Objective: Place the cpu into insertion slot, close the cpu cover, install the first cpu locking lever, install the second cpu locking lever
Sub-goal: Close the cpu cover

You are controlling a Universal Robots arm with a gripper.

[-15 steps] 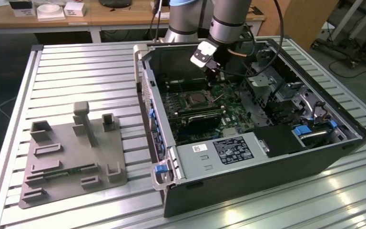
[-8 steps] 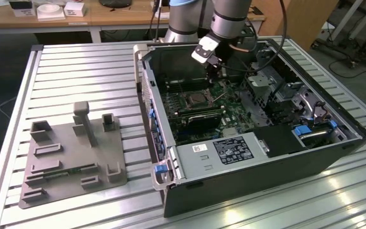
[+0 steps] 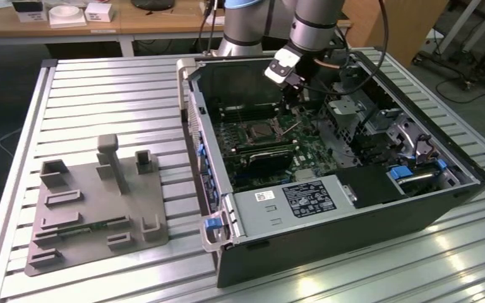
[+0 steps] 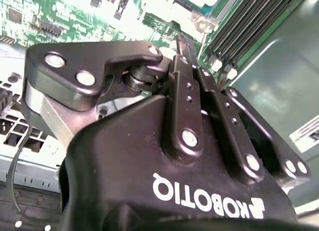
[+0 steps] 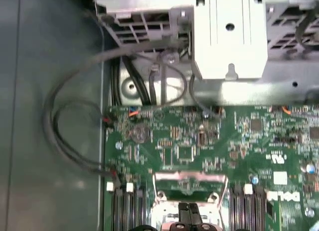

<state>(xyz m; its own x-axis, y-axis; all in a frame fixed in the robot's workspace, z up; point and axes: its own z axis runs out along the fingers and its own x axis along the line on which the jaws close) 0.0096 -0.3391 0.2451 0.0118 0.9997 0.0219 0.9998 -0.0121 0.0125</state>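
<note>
I am looking down into the open computer case (image 3: 327, 252), which is lying on its side on the slatted table (image 3: 108, 101). The arm is reaching in through the open top. The gripper (image 3: 292, 106) is hanging just above the motherboard (image 3: 310, 161), near the case's far wall and towards the exterior view's right of the insertion slot (image 3: 259, 132).

In both wrist views the fingers (image 4: 182, 76) are pressing together, and I am seeing nothing clamped between them (the tips are meeting in a thin dark line). In the first wrist view the gripper (image 5: 188, 212) is sitting over the silvery edge of the cpu cover (image 5: 189, 177), with memory slots (image 5: 127, 211) flanking it on both sides.

I cannot tell whether the cpu is lying in the slot, because the centre is only reading as dark. A thin lever (image 3: 292, 129) is standing tilted beside the socket, close under the fingers.

Room is tight. A metal drive cage (image 5: 229, 37) and a loop of loose cables (image 5: 60, 126) are bordering the board's edge. The power supply (image 3: 297, 199) is closing off the near end. Well apart, a grey fixture tray (image 3: 99, 208) is resting on the table.
</note>
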